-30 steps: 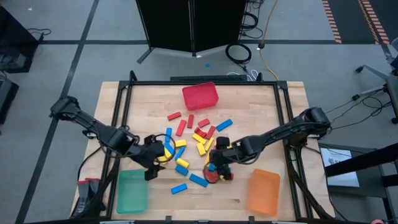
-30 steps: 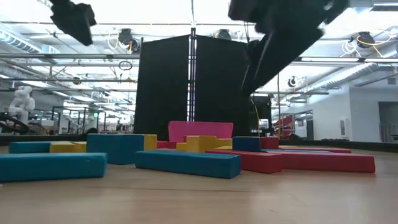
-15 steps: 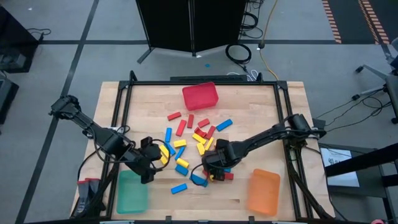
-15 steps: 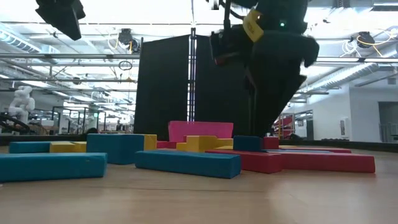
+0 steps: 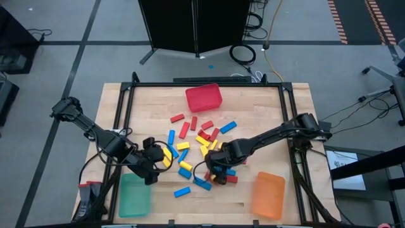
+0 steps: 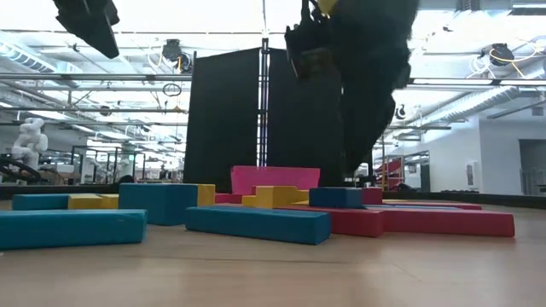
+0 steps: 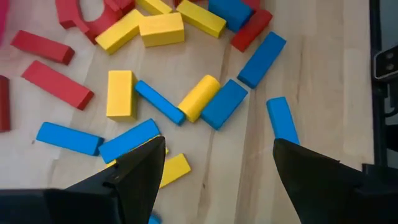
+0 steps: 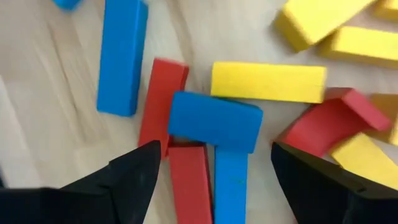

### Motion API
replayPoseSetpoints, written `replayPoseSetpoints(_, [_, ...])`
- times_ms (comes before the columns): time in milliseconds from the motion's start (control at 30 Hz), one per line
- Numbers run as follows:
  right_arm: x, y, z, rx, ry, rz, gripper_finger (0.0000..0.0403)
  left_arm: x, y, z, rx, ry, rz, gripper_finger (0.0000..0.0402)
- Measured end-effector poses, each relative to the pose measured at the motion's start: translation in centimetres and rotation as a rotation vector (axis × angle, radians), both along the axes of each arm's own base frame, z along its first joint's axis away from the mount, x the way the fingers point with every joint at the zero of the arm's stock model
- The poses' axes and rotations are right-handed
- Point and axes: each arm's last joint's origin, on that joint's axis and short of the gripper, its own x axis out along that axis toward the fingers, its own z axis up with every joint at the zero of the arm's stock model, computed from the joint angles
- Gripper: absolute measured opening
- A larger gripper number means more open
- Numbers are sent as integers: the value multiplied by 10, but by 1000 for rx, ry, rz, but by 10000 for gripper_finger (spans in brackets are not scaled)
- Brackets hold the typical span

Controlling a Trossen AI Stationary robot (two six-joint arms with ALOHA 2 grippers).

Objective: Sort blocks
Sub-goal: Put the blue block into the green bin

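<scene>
Small flat red, yellow and blue rectangular blocks [image 5: 193,142] scattered mid-table on pale wooden tabletop [image 5: 253,114]. Right gripper [image 5: 214,173] above pile's near edge, fingers spread and empty, over short blue block [image 8: 214,120]. Left gripper [image 5: 154,166] at pile's left edge, fingers spread, empty.
</scene>
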Motion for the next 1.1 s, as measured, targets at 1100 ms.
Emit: replayPoseSetpoints(1100, [12,-6,1,86,-73,-151,363,1,2,0,74,-32,17,303])
